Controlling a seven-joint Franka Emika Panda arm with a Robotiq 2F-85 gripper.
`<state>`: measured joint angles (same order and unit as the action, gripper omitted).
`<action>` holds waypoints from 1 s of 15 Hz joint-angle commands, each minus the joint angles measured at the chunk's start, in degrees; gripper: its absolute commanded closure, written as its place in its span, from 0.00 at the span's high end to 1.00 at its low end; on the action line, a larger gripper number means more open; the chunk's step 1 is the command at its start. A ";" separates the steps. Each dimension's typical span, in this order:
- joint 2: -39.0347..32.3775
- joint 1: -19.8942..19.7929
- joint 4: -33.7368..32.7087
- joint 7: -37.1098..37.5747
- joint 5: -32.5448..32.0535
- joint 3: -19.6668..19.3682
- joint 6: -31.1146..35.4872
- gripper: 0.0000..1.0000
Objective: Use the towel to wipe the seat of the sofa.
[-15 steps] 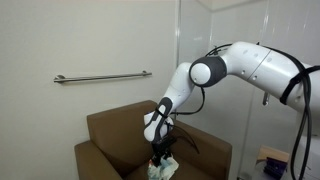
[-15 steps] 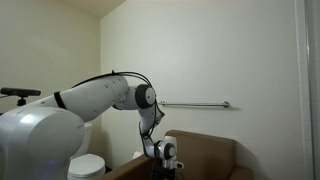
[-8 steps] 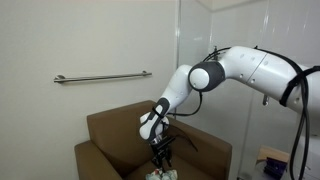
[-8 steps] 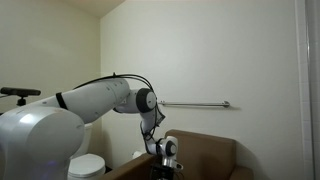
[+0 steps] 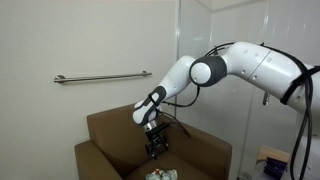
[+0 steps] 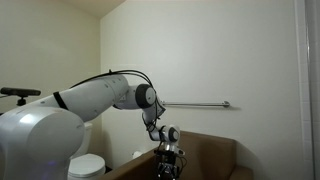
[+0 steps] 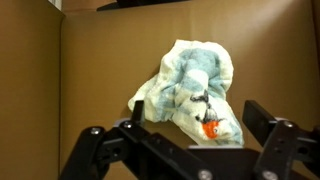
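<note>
The towel, pale blue and white with a dark print and an orange spot, lies crumpled on the brown seat of the sofa. In an exterior view the towel shows at the bottom edge, on the sofa. My gripper hangs above it, open, with both black fingers spread wide and nothing between them. In both exterior views the gripper is above the seat, clear of the cloth.
A metal grab bar runs along the wall behind the sofa. The sofa's backrest and armrests enclose the seat. A white toilet stands beside the sofa, and a box sits on the far side.
My gripper has opened and let go of the towel, then risen up and back from the seat. The towel stays on the seat.
</note>
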<state>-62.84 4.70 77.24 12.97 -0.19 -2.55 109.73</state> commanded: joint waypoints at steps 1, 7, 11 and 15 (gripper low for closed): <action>3.12 -2.42 0.79 -3.99 0.48 0.65 -5.19 1.00; 0.85 -0.64 -0.92 -1.31 -0.09 0.15 -3.29 1.00; 0.77 -0.65 -0.93 -1.31 -0.09 0.14 -3.28 1.00; 0.76 -0.65 -0.93 -1.31 -0.09 0.14 -3.28 1.00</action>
<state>-61.86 4.15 76.67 11.62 -0.18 -2.52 106.64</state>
